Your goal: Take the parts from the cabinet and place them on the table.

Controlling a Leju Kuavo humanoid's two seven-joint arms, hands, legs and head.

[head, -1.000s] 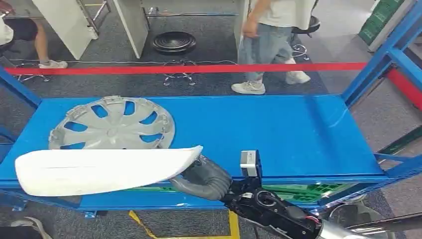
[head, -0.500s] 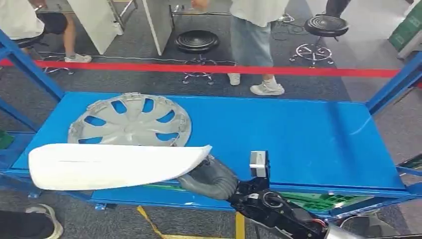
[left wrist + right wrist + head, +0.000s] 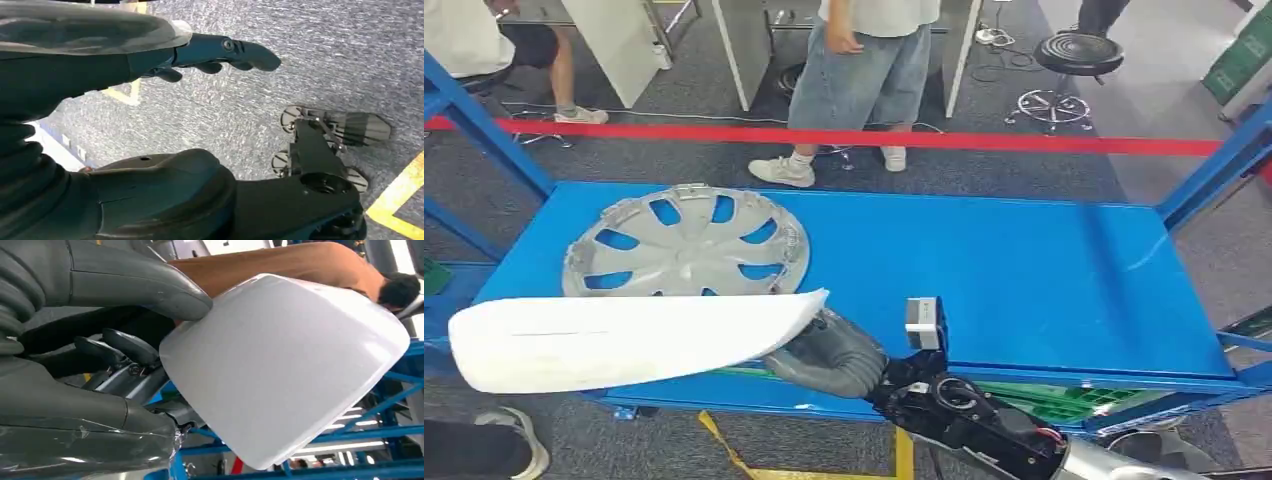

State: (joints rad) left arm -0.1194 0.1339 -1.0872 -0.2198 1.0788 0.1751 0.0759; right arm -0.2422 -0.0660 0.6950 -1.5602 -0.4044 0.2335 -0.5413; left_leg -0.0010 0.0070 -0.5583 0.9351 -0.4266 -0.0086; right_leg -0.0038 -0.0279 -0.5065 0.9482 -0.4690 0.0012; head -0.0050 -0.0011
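White panel part was observed held level above the near edge of the blue table, extending away from the fingers toward the robot's left. Beyond it, a grey hubcap lay flat on the table surface. Right hand gripped the panel's end, thumb over one face and fingers under the other. Left hand hung over grey carpet, fingers loosely extended, grasping nothing.
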